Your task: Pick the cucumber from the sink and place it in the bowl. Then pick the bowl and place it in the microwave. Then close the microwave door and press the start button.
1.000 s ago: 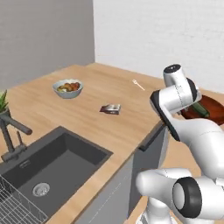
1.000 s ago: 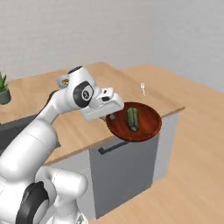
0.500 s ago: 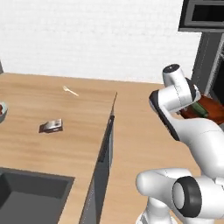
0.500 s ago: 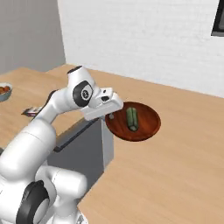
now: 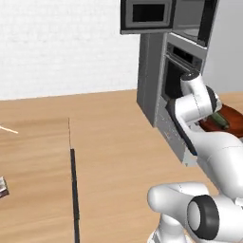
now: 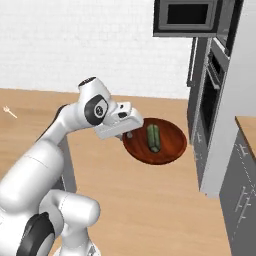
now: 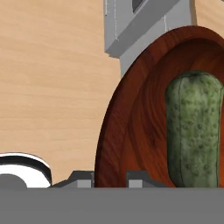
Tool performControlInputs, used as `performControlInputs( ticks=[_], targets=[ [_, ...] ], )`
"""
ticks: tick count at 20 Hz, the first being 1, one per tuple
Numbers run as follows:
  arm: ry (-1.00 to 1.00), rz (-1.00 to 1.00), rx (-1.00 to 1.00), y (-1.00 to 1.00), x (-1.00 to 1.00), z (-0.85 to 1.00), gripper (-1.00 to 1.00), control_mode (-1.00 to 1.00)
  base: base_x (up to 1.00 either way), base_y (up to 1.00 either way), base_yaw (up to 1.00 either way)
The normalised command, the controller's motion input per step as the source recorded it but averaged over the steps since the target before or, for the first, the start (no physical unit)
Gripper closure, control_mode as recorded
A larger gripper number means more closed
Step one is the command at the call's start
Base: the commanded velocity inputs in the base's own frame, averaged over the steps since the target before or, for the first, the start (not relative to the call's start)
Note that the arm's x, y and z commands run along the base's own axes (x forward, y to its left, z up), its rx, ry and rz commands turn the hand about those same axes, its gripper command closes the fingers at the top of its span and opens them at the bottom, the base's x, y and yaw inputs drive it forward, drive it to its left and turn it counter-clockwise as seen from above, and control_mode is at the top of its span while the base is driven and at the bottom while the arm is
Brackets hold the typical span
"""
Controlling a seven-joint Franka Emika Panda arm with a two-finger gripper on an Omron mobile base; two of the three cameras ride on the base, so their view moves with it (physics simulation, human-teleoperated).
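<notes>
Two fingertips (image 7: pixel 139 178) rise at the bottom edge of your hand view, one either side of the bowl's rim, and the jaws stand pinched tight on that rim. Your gripper (image 6: pixel 129 134) carries the bowl (image 6: pixel 167 145) clear above the wooden floor, roughly level. One cucumber (image 6: pixel 153 138) lies inside the bowl near its middle; in the hand view it rests lengthwise clear of the inner wall. From the left base view, the bowl shows just beyond the arm's upper link, with the cucumber on top. Beside it stands the tall grey appliance column; the microwave (image 6: pixel 186 16) sits high in that column, its door (image 6: pixel 230 24) swung open, well above the bowl.
</notes>
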Motion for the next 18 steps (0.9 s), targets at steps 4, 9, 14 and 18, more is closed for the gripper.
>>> performControlInputs(
  ticks=[4, 9, 14, 18],
  targets=[
    [0.0, 0.0, 0.0, 0.0, 0.0, 0.0, 1.0, 1.0, 1.0, -0.01, -0.5],
    [0.0, 0.0, 0.0, 0.0, 0.0, 0.0, 1.0, 1.0, 1.0, 0.16, -0.52],
    [0.0, 0.0, 0.0, 0.0, 0.0, 0.0, 1.0, 1.0, 1.0, 0.37, -0.49],
    [0.0, 0.0, 0.0, 0.0, 0.0, 0.0, 1.0, 1.0, 1.0, 0.54, -0.45]
  ],
)
